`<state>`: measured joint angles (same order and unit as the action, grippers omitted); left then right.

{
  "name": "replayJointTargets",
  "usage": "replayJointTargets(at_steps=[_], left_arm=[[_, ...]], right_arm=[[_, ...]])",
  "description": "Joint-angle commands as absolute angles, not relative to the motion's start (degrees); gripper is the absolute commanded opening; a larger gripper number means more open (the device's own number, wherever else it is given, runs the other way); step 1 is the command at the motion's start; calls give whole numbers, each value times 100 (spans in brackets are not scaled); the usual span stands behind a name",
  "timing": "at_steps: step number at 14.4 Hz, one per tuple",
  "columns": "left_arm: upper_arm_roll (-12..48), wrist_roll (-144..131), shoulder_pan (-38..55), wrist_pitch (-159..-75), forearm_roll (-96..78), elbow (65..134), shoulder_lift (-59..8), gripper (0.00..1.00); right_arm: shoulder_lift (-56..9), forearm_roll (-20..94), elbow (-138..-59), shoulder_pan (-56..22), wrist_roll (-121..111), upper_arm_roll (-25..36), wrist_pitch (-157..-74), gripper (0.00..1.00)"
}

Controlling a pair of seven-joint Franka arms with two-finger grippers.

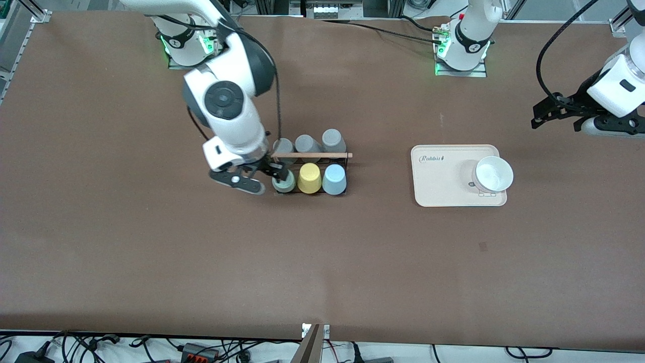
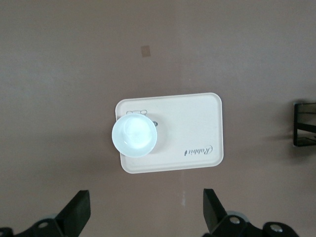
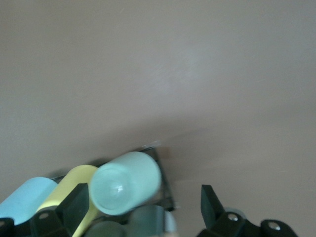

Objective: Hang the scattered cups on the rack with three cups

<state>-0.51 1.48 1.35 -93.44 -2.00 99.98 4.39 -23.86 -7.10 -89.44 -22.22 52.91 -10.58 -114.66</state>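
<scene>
The black wire rack (image 1: 347,164) with its wooden rod (image 1: 322,155) stands mid-table. Three grey cups (image 1: 305,143) sit on its row farther from the front camera. On the nearer row sit the mint green cup (image 1: 283,183), a yellow cup (image 1: 309,178) and the light blue cup (image 1: 334,179). My right gripper (image 1: 277,174) is open just over the mint cup. In the right wrist view the mint cup (image 3: 126,182) lies between my spread fingers (image 3: 79,205), untouched, beside the yellow cup (image 3: 74,190) and the blue cup (image 3: 27,200). My left gripper (image 1: 546,113) waits open and empty in the air.
A beige tray (image 1: 438,191) lies toward the left arm's end of the table with a white bowl (image 1: 493,174) on it. Both show in the left wrist view, tray (image 2: 197,123) and bowl (image 2: 134,135), with the rack's edge (image 2: 305,123).
</scene>
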Motion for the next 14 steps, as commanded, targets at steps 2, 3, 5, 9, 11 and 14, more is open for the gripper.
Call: replayJointTargets(at_steps=[2, 3, 5, 9, 11, 14], left_arm=[[-132, 149, 62, -8851, -70, 9668, 413, 100], [-123, 149, 62, -8885, -70, 9590, 387, 100], [-62, 202, 70, -8868, -70, 9466, 369, 100], [-44, 211, 167, -8886, -70, 9431, 317, 100], [-9, 211, 167, -8886, -70, 9431, 316, 100], [-9, 202, 158, -8886, -70, 9431, 316, 100]], right_arm=[[-1470, -213, -9062, -1181, 3916, -1125, -10506, 100], [-1250, -72, -9062, -778, 3311, -1116, -10190, 100], [-889, -35, -9062, -83, 2264, -1108, -9749, 100], [-396, -61, -9062, 711, 436, -557, -9308, 100], [-325, -114, -9044, 712, -217, -142, -9351, 100], [-264, -141, -9044, 800, -220, -105, -9255, 100]])
